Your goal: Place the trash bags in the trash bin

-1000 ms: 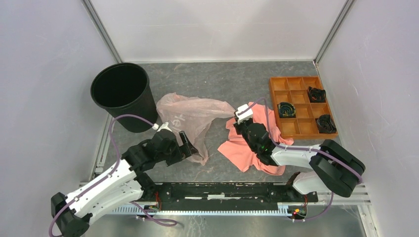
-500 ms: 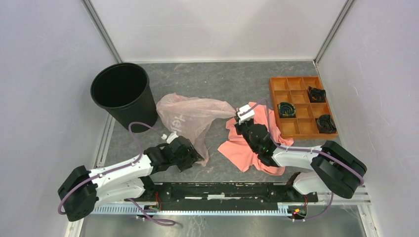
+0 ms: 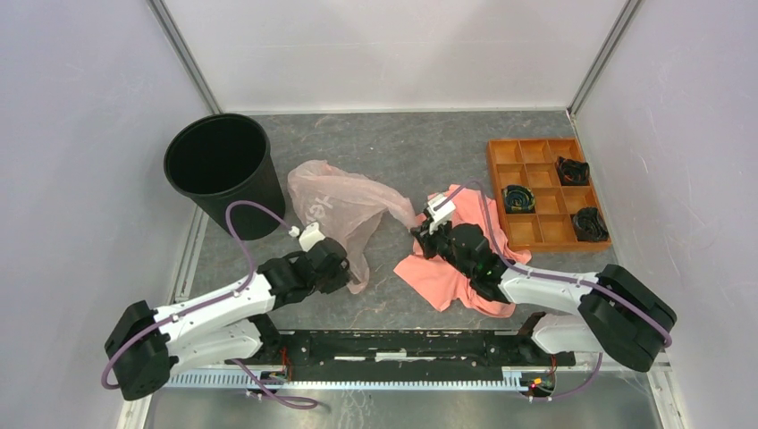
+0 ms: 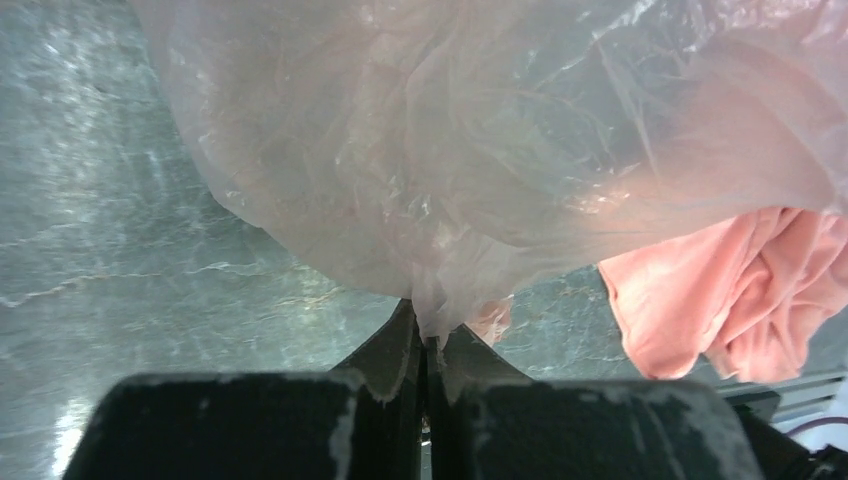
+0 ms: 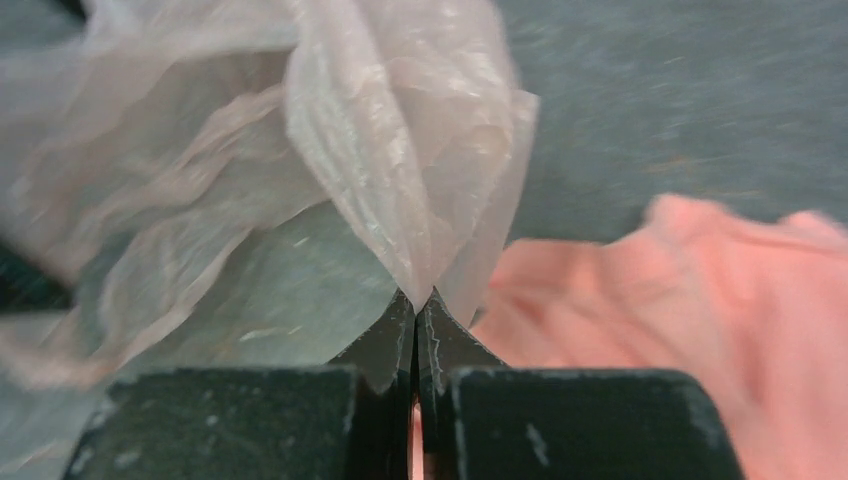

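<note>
The pale pink translucent trash bag (image 3: 344, 207) lies spread on the grey table between the two arms. My left gripper (image 3: 350, 279) is shut on the bag's near lower edge, and the thin film (image 4: 480, 150) bunches out from between its black fingertips (image 4: 400, 340). My right gripper (image 3: 416, 234) is shut on the bag's right corner, where the plastic (image 5: 400, 130) rises in folds from its tips. The black round trash bin (image 3: 219, 170) stands upright at the far left, open and apart from both grippers.
A coral-orange cloth (image 3: 465, 259) lies crumpled under the right arm, also seen in the left wrist view as the cloth (image 4: 730, 290). An orange compartment tray (image 3: 545, 192) holding dark coiled items sits at the far right. White walls enclose the table on three sides.
My left gripper came down onto the bag's near edge and shut on it. My right gripper, still shut on the bag's corner, shifted slightly left, and the bag's shape tightened a little.
</note>
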Tool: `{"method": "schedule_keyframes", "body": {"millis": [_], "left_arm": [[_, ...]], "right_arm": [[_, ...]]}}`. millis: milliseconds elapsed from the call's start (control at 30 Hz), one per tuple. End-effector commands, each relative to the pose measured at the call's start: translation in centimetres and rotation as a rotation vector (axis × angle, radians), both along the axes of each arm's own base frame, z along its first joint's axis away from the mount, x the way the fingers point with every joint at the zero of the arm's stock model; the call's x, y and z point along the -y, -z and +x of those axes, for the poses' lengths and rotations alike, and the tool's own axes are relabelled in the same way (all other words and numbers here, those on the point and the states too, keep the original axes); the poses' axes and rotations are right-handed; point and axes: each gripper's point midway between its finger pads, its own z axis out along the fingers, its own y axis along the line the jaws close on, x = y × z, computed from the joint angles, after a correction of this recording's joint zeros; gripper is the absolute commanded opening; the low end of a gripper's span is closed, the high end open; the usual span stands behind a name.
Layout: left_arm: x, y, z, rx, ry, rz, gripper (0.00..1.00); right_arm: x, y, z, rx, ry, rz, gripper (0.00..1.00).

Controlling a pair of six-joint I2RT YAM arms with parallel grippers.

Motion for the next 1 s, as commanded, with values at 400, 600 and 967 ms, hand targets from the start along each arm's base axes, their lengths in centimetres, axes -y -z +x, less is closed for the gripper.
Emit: {"method": "schedule_keyframes", "body": {"millis": [400,600,967], "left_arm": [[1.8,-14.0,12.7,0.287,0.191,0.226,0.02],[0.3,-45.0,20.9,0.803,0.197,0.175,0.02],[-5.5,-33.6,13.2,0.890,-0.005,0.042,0.02]], "right_arm": [[-7.8,-6.6,-0.6,-0.535,-0.447,0.401,0.01],[-4.9,-35.6,8.6,0.043,-0.270,0.431,0.00],[-0.5,-22.2,1.3,0.231,-0.162,0.314,0.01]]}}
